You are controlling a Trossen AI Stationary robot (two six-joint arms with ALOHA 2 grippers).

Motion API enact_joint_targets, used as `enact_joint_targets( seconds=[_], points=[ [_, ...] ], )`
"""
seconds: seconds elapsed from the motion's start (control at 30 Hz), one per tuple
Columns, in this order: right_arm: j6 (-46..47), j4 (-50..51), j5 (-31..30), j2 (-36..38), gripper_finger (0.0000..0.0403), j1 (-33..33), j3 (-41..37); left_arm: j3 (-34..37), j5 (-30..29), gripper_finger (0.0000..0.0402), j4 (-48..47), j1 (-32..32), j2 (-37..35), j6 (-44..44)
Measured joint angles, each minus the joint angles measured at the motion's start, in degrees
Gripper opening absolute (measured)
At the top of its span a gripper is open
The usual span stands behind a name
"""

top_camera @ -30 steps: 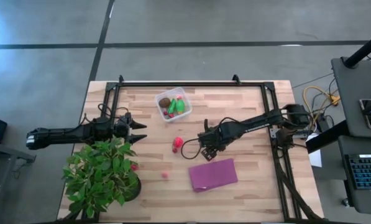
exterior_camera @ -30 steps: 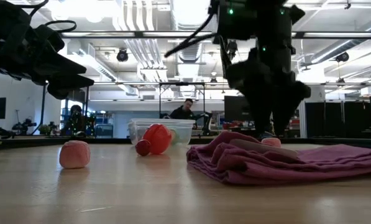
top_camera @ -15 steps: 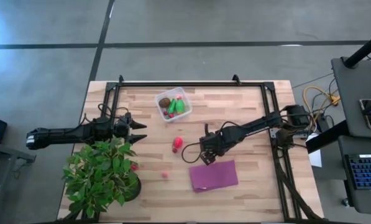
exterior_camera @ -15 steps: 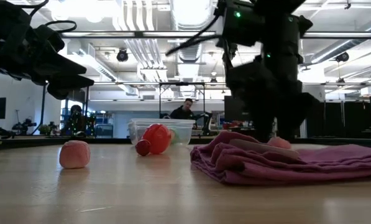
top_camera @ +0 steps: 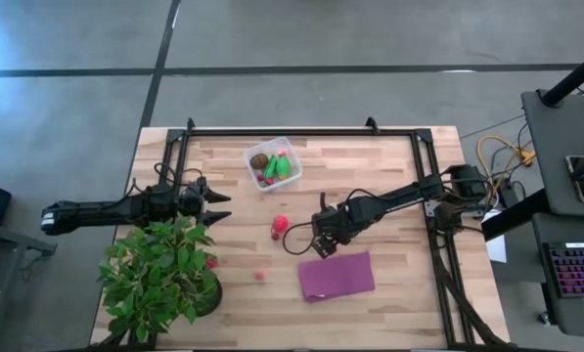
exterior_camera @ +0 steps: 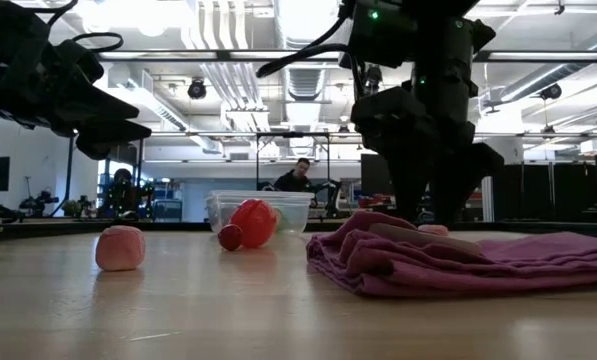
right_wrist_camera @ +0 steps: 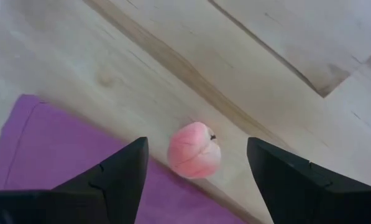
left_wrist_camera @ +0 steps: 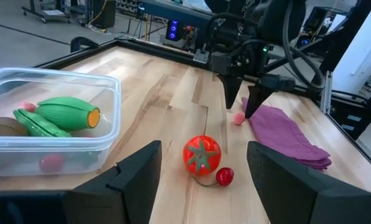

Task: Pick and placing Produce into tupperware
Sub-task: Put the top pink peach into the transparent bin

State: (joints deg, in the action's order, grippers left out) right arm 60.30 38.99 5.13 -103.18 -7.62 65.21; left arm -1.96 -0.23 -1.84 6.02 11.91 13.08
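filling partly done: tupperware [top_camera: 273,164] at far centre already loaded with green pieces, brown ball, berries. tomato [left_wrist_camera: 202,155], cherry [left_wrist_camera: 224,177], two pink pieces left on table. right gripper [right_wrist_camera: 194,163] spread wide, empty, poised over pink peach [right_wrist_camera: 194,150] touching purple cloth [top_camera: 336,275]. left gripper [left_wrist_camera: 202,167] parted, empty, waiting left.

A pink peach [right_wrist_camera: 194,150] lies against a purple cloth [right_wrist_camera: 61,149] on pale wood.

Peach [right_wrist_camera: 194,150] btwn tool tips, touching cloth [right_wrist_camera: 42,152] edge.

clear tupperware [top_camera: 274,163] part-filled — produce [left_wrist_camera: 202,155] scattered
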Motion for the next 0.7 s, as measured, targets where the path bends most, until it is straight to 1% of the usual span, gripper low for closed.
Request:
enact_joint_targets(
  seconds=[0.27,0.53,0.7],
  points=[
    [0.82,-0.5,-0.47,-0.13,0.0255,-0.26,-0.34,0.0,0.0,0.0224,-0.01,0.01,-0.01,0.0],
    [1.27,-1.36,-0.29,-3.39,0.0246,-0.37,-0.72,0.0,0.0,0.0224,-0.03,0.02,-0.01,-0.02],
    [2.05,-1.26,-2.11,-3.28,0.0244,-0.65,-0.41,0.0,0.0,0.0224,-0.07,0.02,0.02,-0.02]
  ],
)
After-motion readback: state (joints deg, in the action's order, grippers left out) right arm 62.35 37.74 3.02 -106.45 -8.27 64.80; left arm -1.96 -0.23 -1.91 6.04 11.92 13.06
